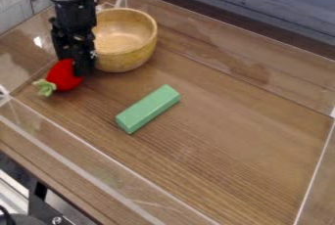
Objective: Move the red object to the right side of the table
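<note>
The red object (61,75), a small rounded toy with a light green leafy cap at its lower left, lies on the table (222,141) at the left, just in front of the wooden bowl. My black gripper (78,65) reaches straight down onto its upper right part. The fingertips sit at the toy's top, and their dark shape hides how far the jaws stand apart. The toy rests on the wood.
A wooden bowl (120,39) stands right behind the gripper, nearly touching it. A green rectangular block (147,109) lies slantwise in the middle. Low clear plastic walls (318,175) edge the tabletop on all sides.
</note>
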### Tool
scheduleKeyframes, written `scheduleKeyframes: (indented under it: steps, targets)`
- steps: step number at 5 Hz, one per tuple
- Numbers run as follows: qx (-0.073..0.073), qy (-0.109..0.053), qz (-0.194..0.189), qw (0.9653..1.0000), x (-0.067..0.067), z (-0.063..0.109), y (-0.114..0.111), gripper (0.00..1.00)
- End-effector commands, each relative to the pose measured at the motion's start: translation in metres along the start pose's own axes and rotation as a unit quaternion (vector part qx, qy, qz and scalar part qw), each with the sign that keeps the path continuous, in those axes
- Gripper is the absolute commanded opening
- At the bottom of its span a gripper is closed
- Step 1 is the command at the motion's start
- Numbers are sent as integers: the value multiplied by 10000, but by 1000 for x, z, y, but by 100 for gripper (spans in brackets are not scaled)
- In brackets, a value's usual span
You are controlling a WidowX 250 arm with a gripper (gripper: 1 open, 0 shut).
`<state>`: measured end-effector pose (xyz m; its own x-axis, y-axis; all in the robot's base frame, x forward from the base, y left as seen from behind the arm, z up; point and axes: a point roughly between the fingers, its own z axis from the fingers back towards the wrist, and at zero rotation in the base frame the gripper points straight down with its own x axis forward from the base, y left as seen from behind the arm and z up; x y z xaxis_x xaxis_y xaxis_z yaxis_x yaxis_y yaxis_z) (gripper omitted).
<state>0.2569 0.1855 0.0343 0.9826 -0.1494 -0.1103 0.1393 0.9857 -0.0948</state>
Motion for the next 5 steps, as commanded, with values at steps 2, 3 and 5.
scheduleKeyframes:
  steps: [2,3,5]
  targets:
    - [228,-289,120,9993,7,29,0,0]
    - [263,-388,176,9987,9,44,-7,0]
    - [202,-756,253,9966,21,96,-36,0]
